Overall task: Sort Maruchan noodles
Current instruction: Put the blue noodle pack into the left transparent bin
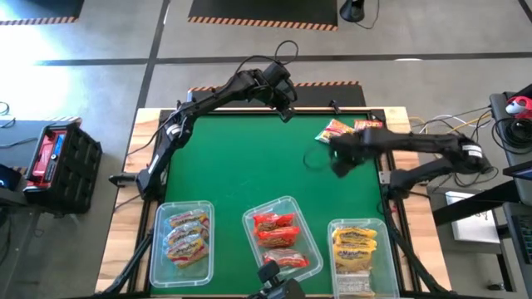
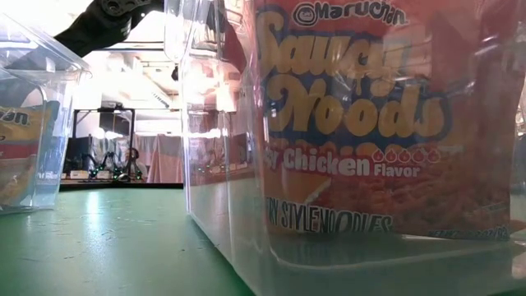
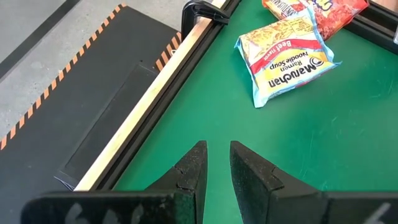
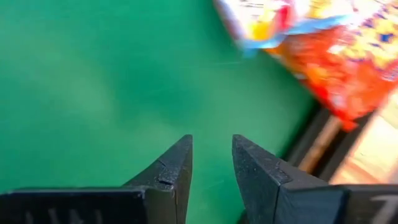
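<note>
A: Packets left: we see a yellow beef packet and a red packet just beyond the right gripper, which hovers empty, jaws a narrow gap apart.

B: Agreed, we'd pick right. Left gripper is farther off, closed, holding nothing.

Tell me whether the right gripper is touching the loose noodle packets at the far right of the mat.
Apart. In the right wrist view, the right gripper has empty jaws, and bare green mat separates it from the loose packets.
</note>
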You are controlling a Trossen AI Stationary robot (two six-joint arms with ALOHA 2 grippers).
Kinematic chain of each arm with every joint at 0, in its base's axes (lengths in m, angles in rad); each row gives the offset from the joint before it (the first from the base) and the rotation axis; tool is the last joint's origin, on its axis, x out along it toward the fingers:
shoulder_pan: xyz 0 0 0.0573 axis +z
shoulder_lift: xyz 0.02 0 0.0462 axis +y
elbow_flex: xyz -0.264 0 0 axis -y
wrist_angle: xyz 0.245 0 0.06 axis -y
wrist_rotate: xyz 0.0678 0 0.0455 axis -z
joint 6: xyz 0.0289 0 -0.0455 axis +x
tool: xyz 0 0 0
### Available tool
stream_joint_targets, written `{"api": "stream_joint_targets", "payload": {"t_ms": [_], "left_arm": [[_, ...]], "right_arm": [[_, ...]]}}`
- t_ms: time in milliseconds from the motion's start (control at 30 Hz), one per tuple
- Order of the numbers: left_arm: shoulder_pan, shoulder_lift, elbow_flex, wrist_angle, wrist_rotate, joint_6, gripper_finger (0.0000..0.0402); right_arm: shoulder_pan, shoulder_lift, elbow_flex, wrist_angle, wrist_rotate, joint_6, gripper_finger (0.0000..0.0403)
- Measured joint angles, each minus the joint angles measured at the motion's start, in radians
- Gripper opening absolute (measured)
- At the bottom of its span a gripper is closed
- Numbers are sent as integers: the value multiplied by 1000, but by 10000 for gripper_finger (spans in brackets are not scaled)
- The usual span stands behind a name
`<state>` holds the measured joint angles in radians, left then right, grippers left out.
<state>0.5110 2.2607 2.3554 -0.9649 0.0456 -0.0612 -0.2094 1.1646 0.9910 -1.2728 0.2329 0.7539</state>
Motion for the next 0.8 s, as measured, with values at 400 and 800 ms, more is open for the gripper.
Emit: {"api": "stream_joint_targets", "payload": {"t_ms": [400, 800], "left_arm": [[0, -2, 0, -2, 0, 0, 52], [14, -2, 0, -2, 0, 0, 52]], "right_arm": [[-476, 177, -8, 209, -154, -288, 72], [-593, 307, 131, 205, -26, -373, 68]]}}
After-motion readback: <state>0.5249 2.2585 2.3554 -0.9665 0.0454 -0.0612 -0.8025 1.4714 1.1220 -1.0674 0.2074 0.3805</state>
